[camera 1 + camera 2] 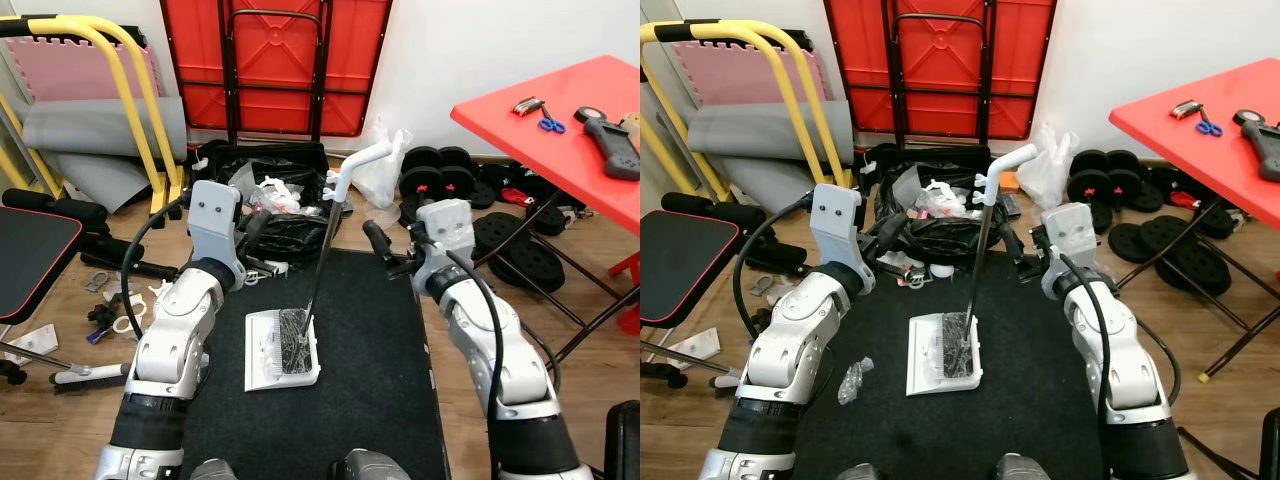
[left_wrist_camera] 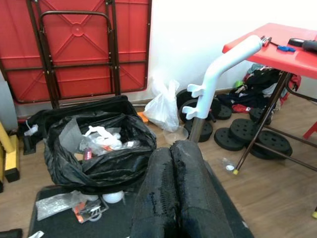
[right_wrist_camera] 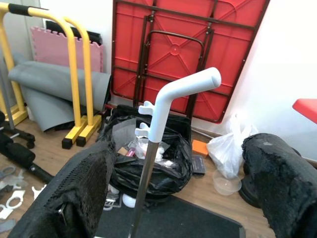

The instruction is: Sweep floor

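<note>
While both arms reach forward over the black mat, the scene reads as follows.

Dustpan: a white dustpan sits flat on the mat between the two arms, with dark debris in it.
Handle: its thin metal pole rises to a white angled grip, free-standing and untouched by either end effector.
Left end effector: fingers pressed together, holding nothing, pointed toward the rubbish bag with the grip just beyond it.
Right end effector: fingers spread wide, one on each side of the pole, not touching it.
Rubbish bag: an open black bag with white scraps lies at the far edge of the mat.
Table: a red table stands to the right, carrying scissors and a dark tool.
Floor: weight plates lie under the table.
</note>
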Available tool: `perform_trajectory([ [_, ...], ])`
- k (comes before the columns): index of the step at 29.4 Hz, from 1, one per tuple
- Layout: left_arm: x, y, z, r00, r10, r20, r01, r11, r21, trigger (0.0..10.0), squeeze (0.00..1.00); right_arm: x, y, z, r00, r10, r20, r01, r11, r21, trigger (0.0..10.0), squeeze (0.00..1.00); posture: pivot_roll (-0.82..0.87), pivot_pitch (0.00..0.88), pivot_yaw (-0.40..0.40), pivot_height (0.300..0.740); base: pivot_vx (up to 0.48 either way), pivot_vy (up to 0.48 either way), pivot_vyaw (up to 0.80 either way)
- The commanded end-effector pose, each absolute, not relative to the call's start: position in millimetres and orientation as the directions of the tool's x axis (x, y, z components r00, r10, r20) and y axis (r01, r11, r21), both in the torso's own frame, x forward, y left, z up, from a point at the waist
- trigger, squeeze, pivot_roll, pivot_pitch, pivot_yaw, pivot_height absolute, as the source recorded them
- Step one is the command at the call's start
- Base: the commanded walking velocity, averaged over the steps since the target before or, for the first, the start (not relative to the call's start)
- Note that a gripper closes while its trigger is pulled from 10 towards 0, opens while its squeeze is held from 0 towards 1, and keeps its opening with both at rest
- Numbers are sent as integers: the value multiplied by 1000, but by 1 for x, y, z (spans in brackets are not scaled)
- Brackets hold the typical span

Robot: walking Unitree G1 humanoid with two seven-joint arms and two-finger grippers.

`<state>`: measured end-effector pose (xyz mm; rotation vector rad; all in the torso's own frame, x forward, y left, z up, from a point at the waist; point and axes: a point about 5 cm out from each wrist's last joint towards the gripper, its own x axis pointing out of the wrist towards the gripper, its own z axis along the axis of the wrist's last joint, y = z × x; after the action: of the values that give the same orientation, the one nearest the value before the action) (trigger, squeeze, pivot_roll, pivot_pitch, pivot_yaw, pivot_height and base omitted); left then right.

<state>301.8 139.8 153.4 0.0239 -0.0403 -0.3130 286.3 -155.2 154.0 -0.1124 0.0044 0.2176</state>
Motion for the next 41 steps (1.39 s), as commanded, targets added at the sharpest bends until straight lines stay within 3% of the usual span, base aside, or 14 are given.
perform_trajectory([
  [1, 301, 142, 149, 962, -272, 29, 272, 962, 29, 10000, 0, 288, -159, 153, 977, 213, -19, -214, 971, -111, 10000, 0, -191, 46, -110, 740, 0, 0, 700],
  [20, 302, 138, 149, 956, -290, 37, 288, 957, 35, 10000, 0, 288, -151, 155, 968, 250, 5, -247, 958, -145, 10000, 0, -194, 33, -108, 740, 312, 0, 556],
  [41, 302, 136, 147, 951, -307, 33, 306, 951, 45, 10000, 0, 288, -149, 154, 966, 257, 6, -255, 960, -113, 10000, 0, -191, 32, -103, 740, 307, 0, 0],
])
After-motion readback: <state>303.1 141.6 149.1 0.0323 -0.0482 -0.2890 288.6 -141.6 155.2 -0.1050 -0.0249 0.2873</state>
